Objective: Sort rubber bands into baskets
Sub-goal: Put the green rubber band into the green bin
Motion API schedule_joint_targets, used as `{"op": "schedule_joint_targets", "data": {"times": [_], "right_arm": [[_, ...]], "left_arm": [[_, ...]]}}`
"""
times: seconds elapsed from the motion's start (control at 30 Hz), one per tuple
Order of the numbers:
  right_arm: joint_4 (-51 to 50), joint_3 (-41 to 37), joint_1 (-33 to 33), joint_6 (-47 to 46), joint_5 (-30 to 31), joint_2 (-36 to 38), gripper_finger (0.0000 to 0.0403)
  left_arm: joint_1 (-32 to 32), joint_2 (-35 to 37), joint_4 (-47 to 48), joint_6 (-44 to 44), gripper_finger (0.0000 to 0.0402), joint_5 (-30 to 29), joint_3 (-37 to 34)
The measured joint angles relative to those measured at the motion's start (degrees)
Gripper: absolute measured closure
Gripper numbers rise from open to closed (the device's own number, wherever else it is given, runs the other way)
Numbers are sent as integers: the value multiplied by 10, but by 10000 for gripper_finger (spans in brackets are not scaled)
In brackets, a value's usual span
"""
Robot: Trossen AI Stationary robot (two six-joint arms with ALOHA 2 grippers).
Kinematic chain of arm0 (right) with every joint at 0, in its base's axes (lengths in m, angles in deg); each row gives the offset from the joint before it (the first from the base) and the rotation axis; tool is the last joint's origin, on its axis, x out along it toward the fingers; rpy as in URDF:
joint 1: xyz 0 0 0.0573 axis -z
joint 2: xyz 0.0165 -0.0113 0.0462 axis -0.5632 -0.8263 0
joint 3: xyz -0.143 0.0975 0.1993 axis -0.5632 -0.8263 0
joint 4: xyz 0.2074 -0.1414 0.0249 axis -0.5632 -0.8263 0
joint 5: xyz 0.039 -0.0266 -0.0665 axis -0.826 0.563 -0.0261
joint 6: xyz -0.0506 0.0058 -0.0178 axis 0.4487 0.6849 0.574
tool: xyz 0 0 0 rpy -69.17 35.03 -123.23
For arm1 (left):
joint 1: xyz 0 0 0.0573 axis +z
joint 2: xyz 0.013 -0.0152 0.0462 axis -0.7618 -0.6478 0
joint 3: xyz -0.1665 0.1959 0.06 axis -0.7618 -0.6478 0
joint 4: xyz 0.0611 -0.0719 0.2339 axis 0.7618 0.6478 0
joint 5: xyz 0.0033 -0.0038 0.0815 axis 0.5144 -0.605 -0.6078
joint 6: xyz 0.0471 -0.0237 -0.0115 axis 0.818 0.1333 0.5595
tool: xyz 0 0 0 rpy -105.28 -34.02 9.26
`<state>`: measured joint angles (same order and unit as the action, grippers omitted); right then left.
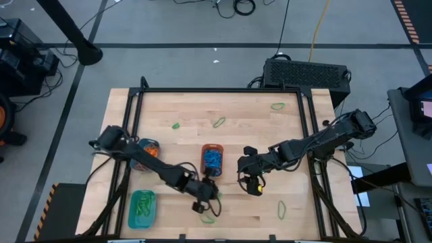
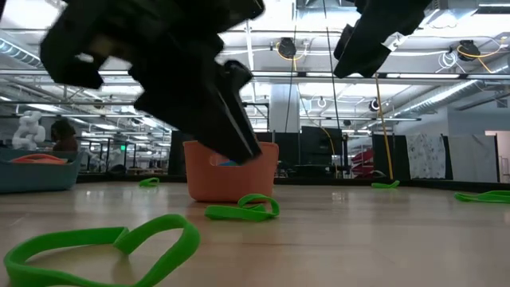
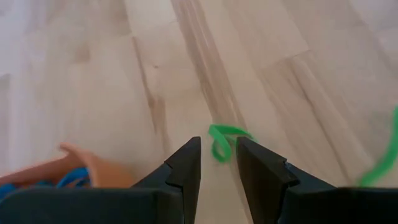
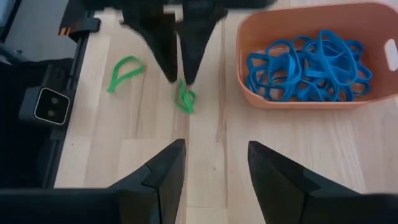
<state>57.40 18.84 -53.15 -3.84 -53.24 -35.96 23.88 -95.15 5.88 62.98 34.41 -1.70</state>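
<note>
The left arm is reaching low across the desk, its left gripper tilting down with jaws narrowly apart, tips straddling a small green rubber band lying crumpled on the wood; nothing is gripped. Just beside this gripper is sitting the orange basket, heaped with blue rubber bands. The right arm is stretching in from the opposite side, its right gripper hovering with jaws part open and empty, facing the left gripper's tips. Another green loop is lying just past them.
</note>
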Motion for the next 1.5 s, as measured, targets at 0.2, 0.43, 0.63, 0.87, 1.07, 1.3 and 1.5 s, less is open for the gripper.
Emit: {"op": "schedule_joint_targets", "data": {"times": [0.2, 0.43, 0.63, 0.87, 1.07, 1.3, 1.5], "right_arm": [[0, 0, -5, -2, 4, 0, 236], [0, 0, -30, -10, 57, 0, 236], [0, 0, -48, -17, 72, 0, 236], [0, 0, -49, -16, 73, 0, 236], [0, 0, -49, -16, 73, 0, 236], [0, 0, -49, -16, 73, 0, 236], [0, 0, -49, -16, 73, 0, 236]], "left_arm": [[-5, -65, 0, -4, 291, 19, 32], [-10, -91, -7, -46, 291, 17, 35], [-13, -92, -2, -62, 291, -8, 35], [2, -94, 0, -61, 291, -33, 41], [2, -95, 7, -57, 309, -32, 46], [0, -93, 8, -46, 392, -33, 48], [-22, -58, 34, -41, 397, -48, 57]]}}
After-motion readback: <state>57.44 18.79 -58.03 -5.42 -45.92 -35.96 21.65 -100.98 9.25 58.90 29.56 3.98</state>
